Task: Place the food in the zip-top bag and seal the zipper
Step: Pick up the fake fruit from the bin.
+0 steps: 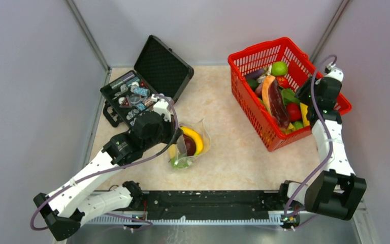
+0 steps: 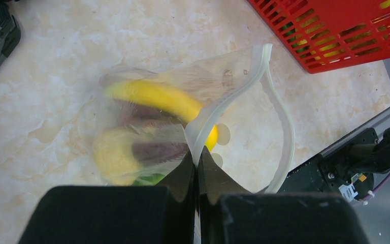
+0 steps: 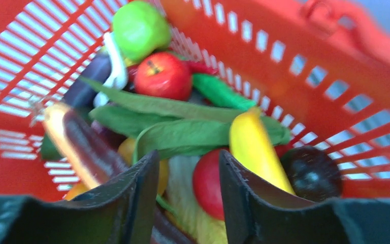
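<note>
Where marbled table [image 1: 228,152] meets grey walls [image 1: 208,25], left fingers [image 2: 183,177] pinching zip-top bag [image 2: 147,119], right fingers [image 3: 138,203] parted, empty.

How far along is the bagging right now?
Done: a banana and some other pieces sit in the zip-top bag. In hand: left gripper pinches its zipper edge, mouth open; right gripper, open, hovers over the red basket. Left: the basket's remaining food, then sealing.

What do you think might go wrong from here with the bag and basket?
The left gripper pinches only a thin rim of the zip-top bag; it may slip and the mouth collapse. The right gripper hangs open over crowded food in the red basket; it may catch green leaves or two pieces.
</note>
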`<state>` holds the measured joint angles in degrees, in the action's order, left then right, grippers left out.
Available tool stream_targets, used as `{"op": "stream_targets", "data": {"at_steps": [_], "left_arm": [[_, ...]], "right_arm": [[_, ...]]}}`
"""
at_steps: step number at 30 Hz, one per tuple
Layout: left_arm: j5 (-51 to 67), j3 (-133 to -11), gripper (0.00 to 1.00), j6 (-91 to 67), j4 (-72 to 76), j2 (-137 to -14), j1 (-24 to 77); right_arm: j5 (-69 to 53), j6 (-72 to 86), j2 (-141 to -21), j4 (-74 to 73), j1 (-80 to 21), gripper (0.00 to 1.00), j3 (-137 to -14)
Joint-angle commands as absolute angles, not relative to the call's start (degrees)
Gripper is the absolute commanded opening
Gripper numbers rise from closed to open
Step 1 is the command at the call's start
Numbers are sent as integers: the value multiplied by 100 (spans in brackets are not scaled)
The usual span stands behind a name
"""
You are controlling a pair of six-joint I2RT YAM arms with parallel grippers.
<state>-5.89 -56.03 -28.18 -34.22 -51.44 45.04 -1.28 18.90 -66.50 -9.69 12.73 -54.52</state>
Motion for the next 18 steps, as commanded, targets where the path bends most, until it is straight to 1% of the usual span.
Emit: {"op": "stream_targets", "data": {"at_steps": [1,4,7,10,18], "left_arm": [[-717,-5470,0,-2865,-3032,-4921,4505],[-744,-5423,0,-2858,-2986,-4863,4498],[-783,-5423,0,-2841,-3012,-4831,4499],[-849,-5368,0,-2828,-2995,-4781,4500],[-822,-5361,0,-2731,-2938,-4869,4499]], "right_arm": [[542,1541,-7312,-1712,1629,48,-6409],[-26,1453,-7808,-1971,1889,52,-6739],[-413,1205,-8196,-2181,1907,61,-6891],[-356,1029,-8344,-2132,1907,61,-6828],[111,1021,-8437,-1266,1907,65,-6293]]}}
